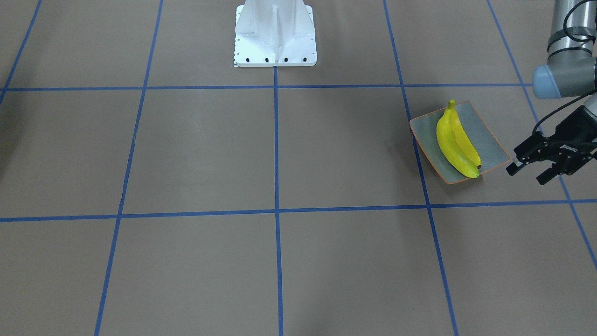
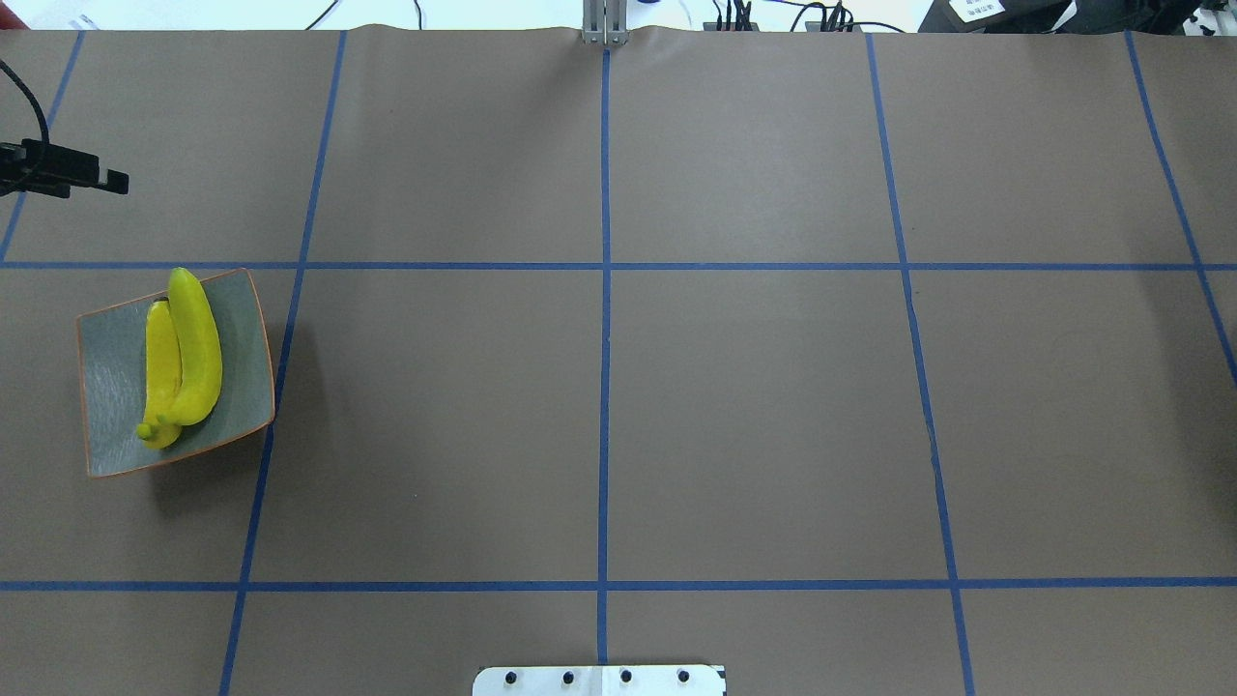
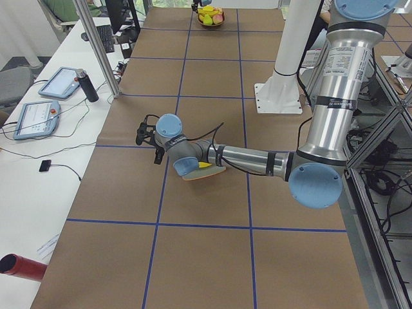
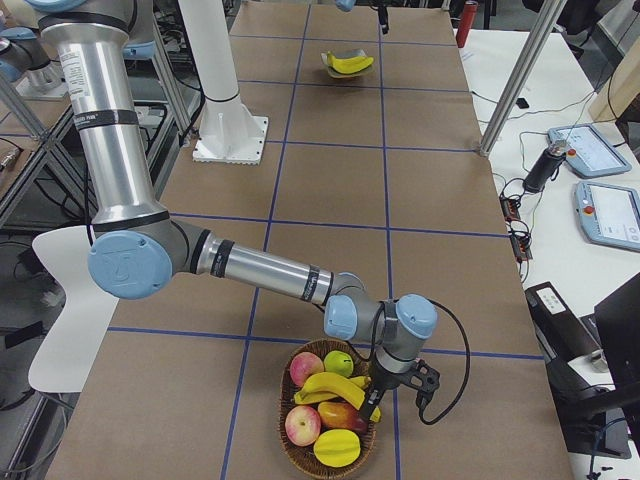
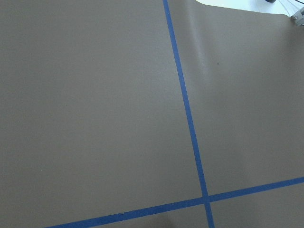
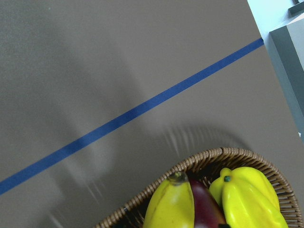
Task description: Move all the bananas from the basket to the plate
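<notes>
Bananas, smooth and curved, on glazed plate

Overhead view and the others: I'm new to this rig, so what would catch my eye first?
Two bright yellow bananas lie side by side on the grey-green plate on the robot's left, near the open left gripper. At the table's opposite end, a wicker basket of fruit holds at least one more banana.

overhead, front views oppose, both steep, share plate; 2 wrist cams close-up.
</notes>
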Controlling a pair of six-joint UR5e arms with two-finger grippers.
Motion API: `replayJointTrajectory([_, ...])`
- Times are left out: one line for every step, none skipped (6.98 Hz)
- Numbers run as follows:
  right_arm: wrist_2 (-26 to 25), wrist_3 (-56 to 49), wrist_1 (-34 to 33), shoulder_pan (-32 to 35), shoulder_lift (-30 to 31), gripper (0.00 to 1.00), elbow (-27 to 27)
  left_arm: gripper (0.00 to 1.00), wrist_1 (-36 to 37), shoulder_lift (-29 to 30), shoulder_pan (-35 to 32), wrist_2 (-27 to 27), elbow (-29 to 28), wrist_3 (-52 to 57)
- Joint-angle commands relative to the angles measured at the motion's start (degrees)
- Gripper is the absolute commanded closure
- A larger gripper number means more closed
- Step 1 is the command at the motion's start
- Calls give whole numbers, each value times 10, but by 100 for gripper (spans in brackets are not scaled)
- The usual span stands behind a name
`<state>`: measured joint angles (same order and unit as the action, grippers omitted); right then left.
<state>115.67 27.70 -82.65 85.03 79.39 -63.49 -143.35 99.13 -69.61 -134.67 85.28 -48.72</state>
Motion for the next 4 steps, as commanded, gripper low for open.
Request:
replayJointTrajectory([0,0,0,-10,2,13,1,0,0,0,0,0,-1,0])
replayJointTrajectory([-1,0,0,-14,2,13,2,0,0,-1,0,0,-1,0])
replayJointTrajectory([-2,0,0,-17,3,13,2,0,-1,-1,0,2,-1,0])
replayJointTrajectory([-3,-4,0,-20,8,13,2,0,-2,-1,0,2,-1,0])
